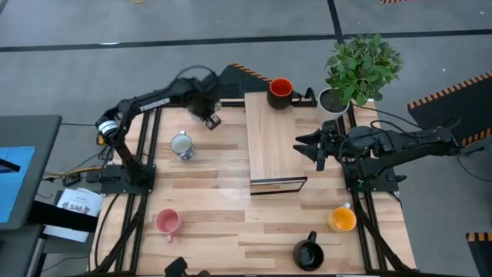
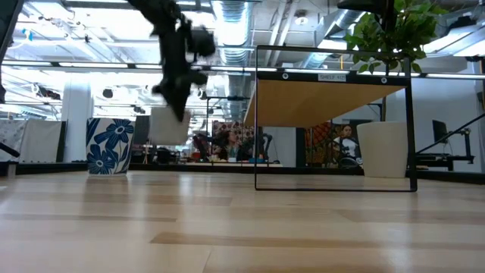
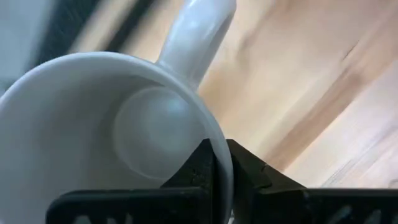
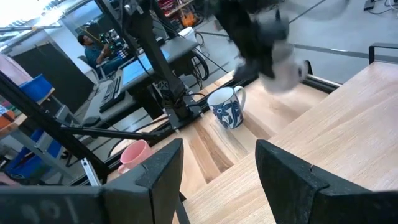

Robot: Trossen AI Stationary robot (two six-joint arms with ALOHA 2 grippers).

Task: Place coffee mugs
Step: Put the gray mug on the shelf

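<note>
My left gripper [image 1: 207, 114] is shut on the pale grey mug [image 2: 168, 125], which it holds above the table's far left part, beside the wooden shelf [image 1: 270, 142]. The white mug with blue pattern [image 1: 181, 145] stands on the table near it. A red-orange mug [image 1: 280, 91] stands on the shelf's far end. The pink mug [image 1: 167, 222], yellow-orange mug [image 1: 343, 219] and black mug [image 1: 309, 254] stand near the table's near edge. My right gripper [image 1: 311, 148] is open and empty over the shelf's right edge. My left gripper pinches the pale grey mug's rim [image 3: 219, 140], one finger [image 3: 198, 169] inside the cup and one [image 3: 249, 173] outside, well round from the handle [image 3: 199, 31]. The fingers come from above. The mug hangs below them, lifted clear of the table.
A white pot with a green plant [image 1: 357, 68] stands at the far right corner behind the shelf. The shelf is a board on a dark frame [image 2: 333, 182], open underneath. Bare tabletop lies between the shelf and the near mugs.
</note>
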